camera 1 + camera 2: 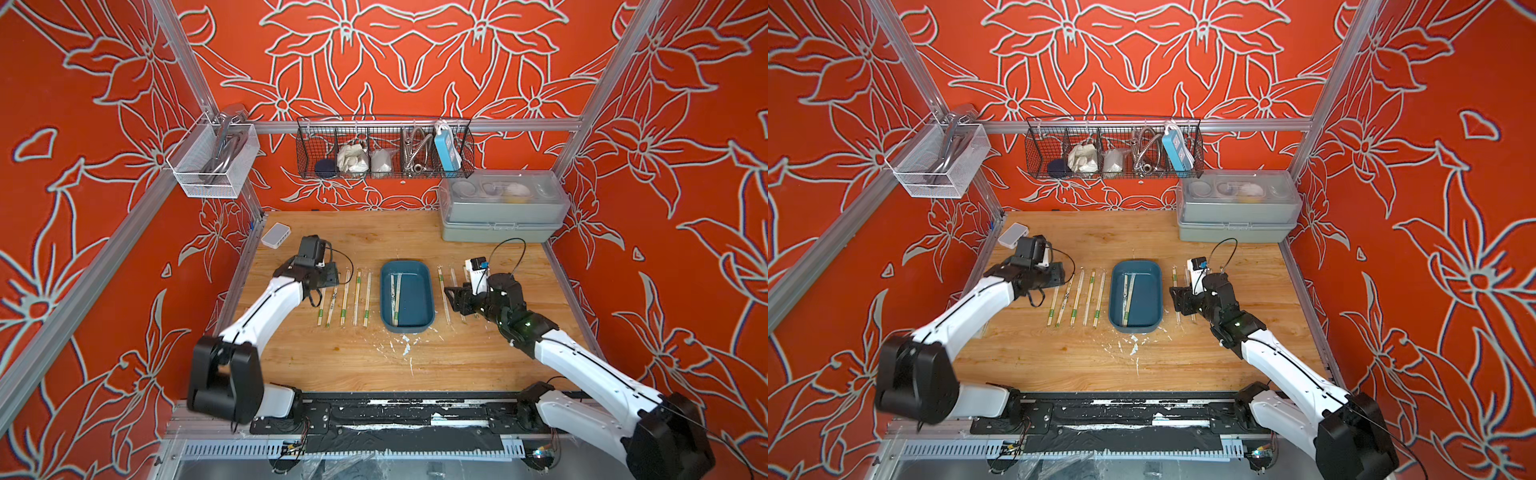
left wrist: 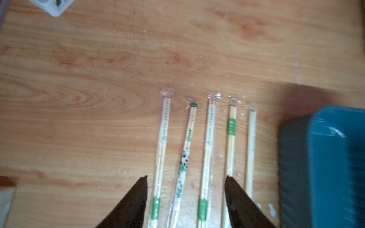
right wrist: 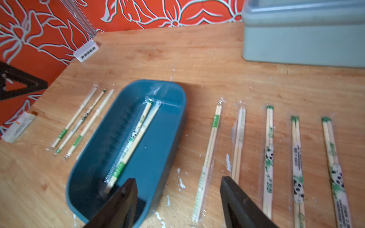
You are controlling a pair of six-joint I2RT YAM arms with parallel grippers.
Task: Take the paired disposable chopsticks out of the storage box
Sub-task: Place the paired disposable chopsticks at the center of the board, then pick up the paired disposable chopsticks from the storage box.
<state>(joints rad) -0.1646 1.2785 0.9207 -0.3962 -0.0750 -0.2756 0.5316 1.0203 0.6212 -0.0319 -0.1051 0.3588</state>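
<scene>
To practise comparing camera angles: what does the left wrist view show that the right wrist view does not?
Left wrist only: all five sleeved chopstick pairs in the row beside the teal tray. Right wrist only: two pairs inside the tray, five more on its other side, the grey-green lidded case. Both: the tray, wooden table, white port hub.

Your left arm [image 1: 266, 303] reaches toward one o'clock, left gripper [image 2: 186, 178] jaws spread, empty. Your right arm [image 1: 582, 365] reaches toward eleven o'clock, right gripper [image 3: 178, 179] likewise spread, empty.
</scene>
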